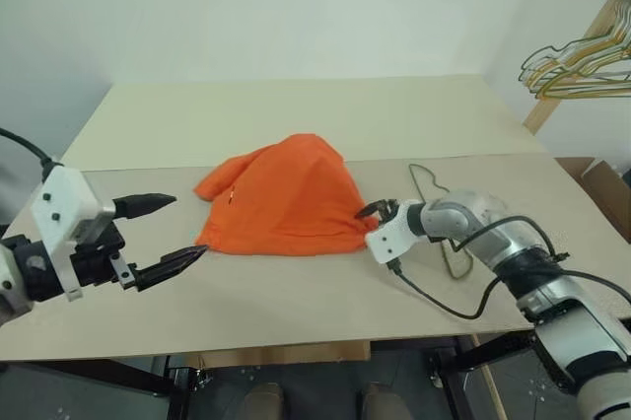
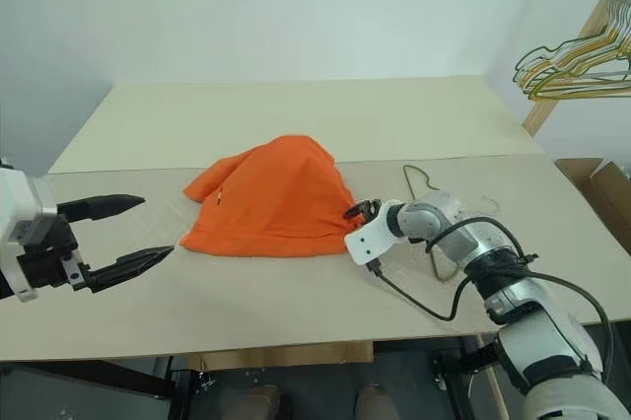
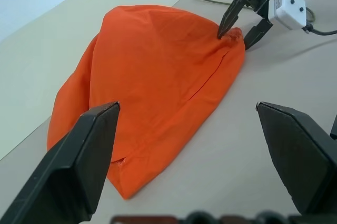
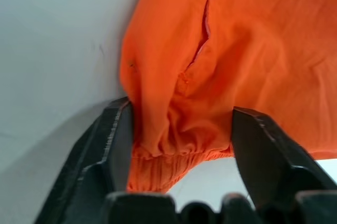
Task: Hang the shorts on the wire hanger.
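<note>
The bright orange shorts (image 1: 286, 193) lie in a rumpled heap on the table (image 1: 296, 292). My right gripper (image 1: 373, 211) is at their right corner. Its fingers are still apart, one on each side of a bunch of gathered waistband fabric (image 4: 179, 145). The thin wire hanger (image 1: 434, 193) lies flat on the table just behind my right forearm, partly hidden by it. My left gripper (image 1: 187, 226) is open beside the left edge of the shorts, a little short of the cloth, with nothing between its fingers.
A bunch of gold and green wire hangers (image 1: 582, 60) hangs from a slanted wooden post (image 1: 547, 100) at the far right. A cardboard box (image 1: 603, 188) sits beyond the table's right edge. A seam crosses the table under the far part of the shorts.
</note>
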